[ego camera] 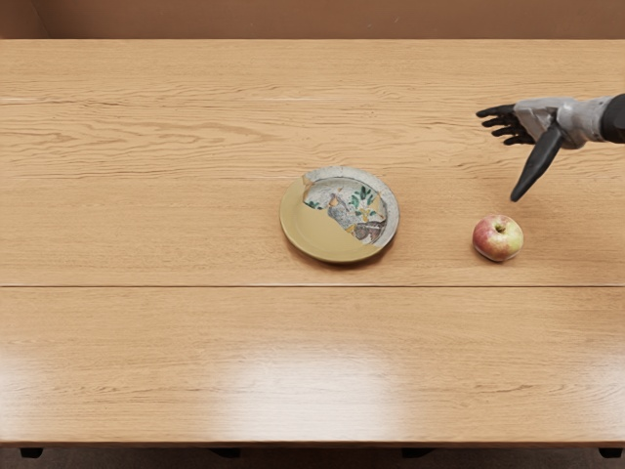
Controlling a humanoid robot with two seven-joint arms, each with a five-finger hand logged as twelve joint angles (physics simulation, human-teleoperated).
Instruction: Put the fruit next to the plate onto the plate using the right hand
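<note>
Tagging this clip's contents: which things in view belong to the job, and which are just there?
Belong to the job:
apple, on the table to the right of the plate
plate, with no fruit on it
right hand, open, apart from the apple

Just there:
table

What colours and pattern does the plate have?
The plate is half plain mustard yellow, half grey with a painted green-leaf design, seen in the head view.

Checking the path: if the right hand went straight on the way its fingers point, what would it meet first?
Nothing that shows: the open right hand points toward the picture's left over bare wooden table, beyond the red-yellow apple and the round painted plate. Its height is unclear.
</note>
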